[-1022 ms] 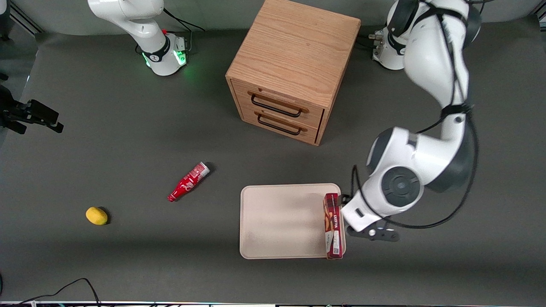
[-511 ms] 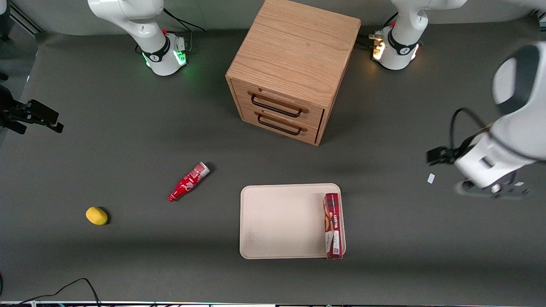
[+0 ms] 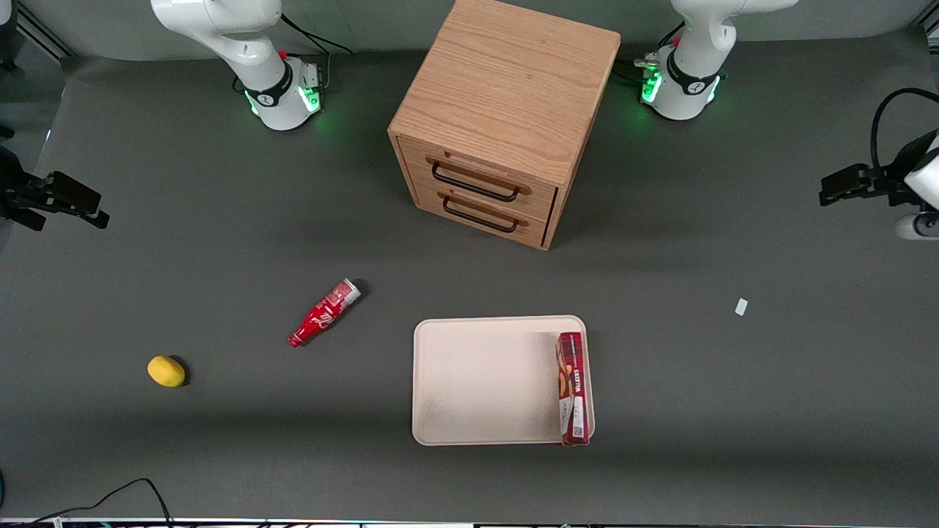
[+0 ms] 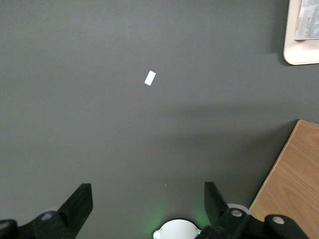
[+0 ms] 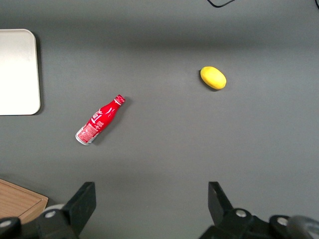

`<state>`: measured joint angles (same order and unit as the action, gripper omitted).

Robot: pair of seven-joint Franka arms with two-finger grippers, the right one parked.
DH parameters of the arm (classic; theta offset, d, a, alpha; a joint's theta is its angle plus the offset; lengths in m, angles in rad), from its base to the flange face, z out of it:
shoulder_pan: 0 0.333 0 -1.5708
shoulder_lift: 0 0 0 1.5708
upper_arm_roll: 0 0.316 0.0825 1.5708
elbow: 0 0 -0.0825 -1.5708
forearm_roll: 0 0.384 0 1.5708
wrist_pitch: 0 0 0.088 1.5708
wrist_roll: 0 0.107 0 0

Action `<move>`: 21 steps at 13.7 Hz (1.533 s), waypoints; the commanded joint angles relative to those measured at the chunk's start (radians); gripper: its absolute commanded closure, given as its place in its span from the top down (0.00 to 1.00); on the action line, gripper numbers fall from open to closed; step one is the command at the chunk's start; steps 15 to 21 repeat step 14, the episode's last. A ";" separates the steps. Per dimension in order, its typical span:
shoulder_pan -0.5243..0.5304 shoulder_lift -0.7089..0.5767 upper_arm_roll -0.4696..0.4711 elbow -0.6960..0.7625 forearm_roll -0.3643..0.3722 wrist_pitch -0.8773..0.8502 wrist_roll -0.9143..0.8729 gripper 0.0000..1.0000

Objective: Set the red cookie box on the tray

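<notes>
**Left gripper open and clear of the tray; red cookie box resting on the tray**

1. Gripper state. In the left wrist view the gripper (image 4: 148,199) has its two fingers (image 4: 79,201) spread wide apart, with bare dark table surface between them. Nothing is held. In the front view the gripper (image 3: 851,187) is at the working arm's end of the table, raised above the surface and well apart from every object.

2. Nearest items. A small white scrap (image 4: 150,77) lies flat on the table (image 3: 220,220) under the wrist camera. In the front view this scrap (image 3: 742,306) sits between the gripper and the tray, apart from both.

3. Task objects. The red cookie box (image 3: 573,388) lies flat on the tray (image 3: 484,381), along the tray edge that faces the working arm's end of the table. Its long axis runs parallel to that edge. The end nearer the front camera, carrying the white label patch, reaches the tray's corner and sits over the rim there. The wrist view shows that tray corner (image 4: 299,59) with the label end of the box (image 4: 308,20) on it.

4. Other items. A wooden drawer cabinet (image 3: 506,117) with two black handles stands farther from the front camera than the tray. A red soda bottle (image 3: 323,312) lies on its side toward the parked arm's end of the table. A yellow lemon (image 3: 166,371) lies still farther toward that end.
</notes>
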<state>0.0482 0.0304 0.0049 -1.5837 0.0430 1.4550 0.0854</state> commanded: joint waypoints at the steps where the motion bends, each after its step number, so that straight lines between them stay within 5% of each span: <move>1: 0.033 -0.014 0.024 -0.009 -0.005 -0.002 0.042 1.00; 21: 0.007 0.026 0.029 0.062 0.006 -0.016 0.068 1.00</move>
